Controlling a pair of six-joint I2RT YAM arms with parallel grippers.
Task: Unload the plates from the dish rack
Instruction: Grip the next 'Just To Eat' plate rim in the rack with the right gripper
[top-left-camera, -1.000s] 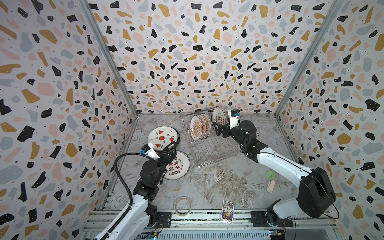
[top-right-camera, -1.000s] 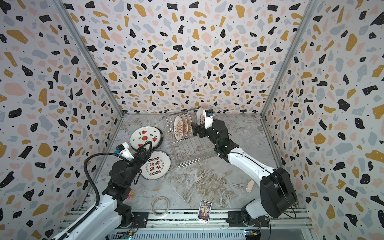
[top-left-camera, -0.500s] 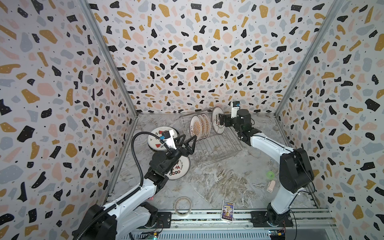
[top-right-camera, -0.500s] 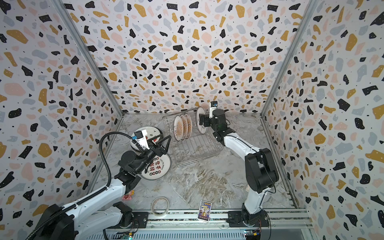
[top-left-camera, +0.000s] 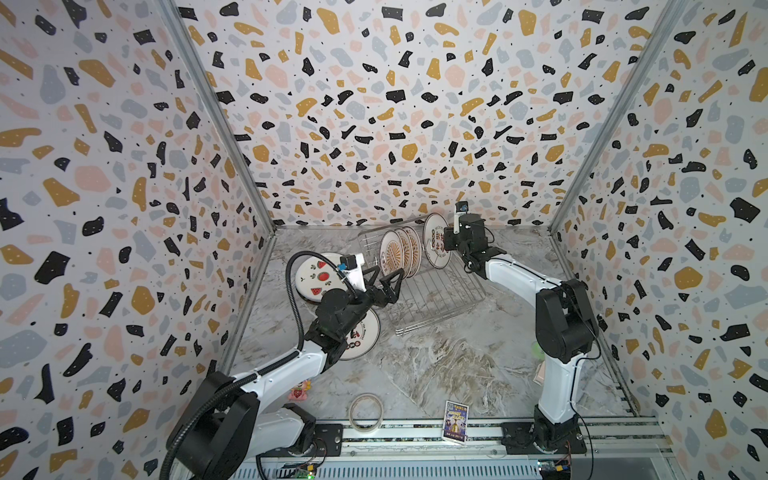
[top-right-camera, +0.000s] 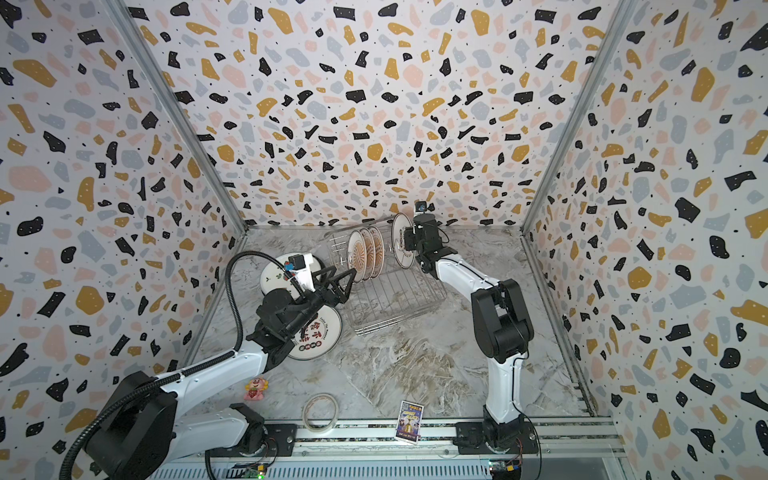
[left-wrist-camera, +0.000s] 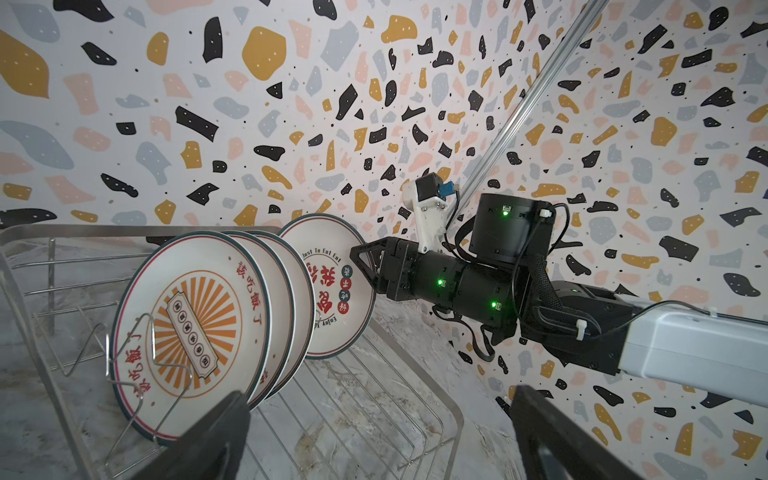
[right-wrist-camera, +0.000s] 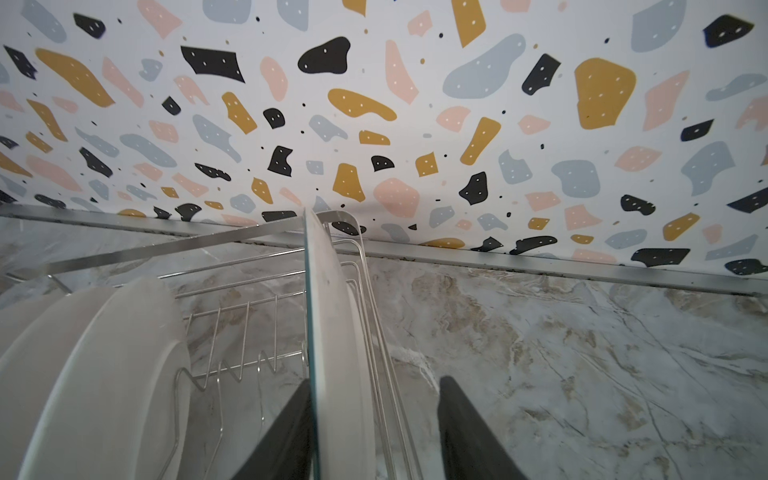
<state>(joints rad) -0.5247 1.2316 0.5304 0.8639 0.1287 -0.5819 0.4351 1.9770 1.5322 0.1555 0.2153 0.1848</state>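
The dish rack stands at the back with several plates upright in it. Sunburst plates fill its left part. A plate with Chinese characters stands at its far end. My right gripper straddles that plate's rim: one finger lies on its face, the other stands apart outside the rack wires. My left gripper hangs open and holds nothing, just in front of the sunburst plates. A watermelon plate and a character plate lie flat on the table at the left.
A tape ring, a printed card and a pink toy lie near the front edge. A green ball sits behind my right arm. The back wall is close behind the rack.
My left gripper has risen from the flat plates and reached right to the rack. My right gripper moved to the far-end plate and its jaws narrowed around the rim.
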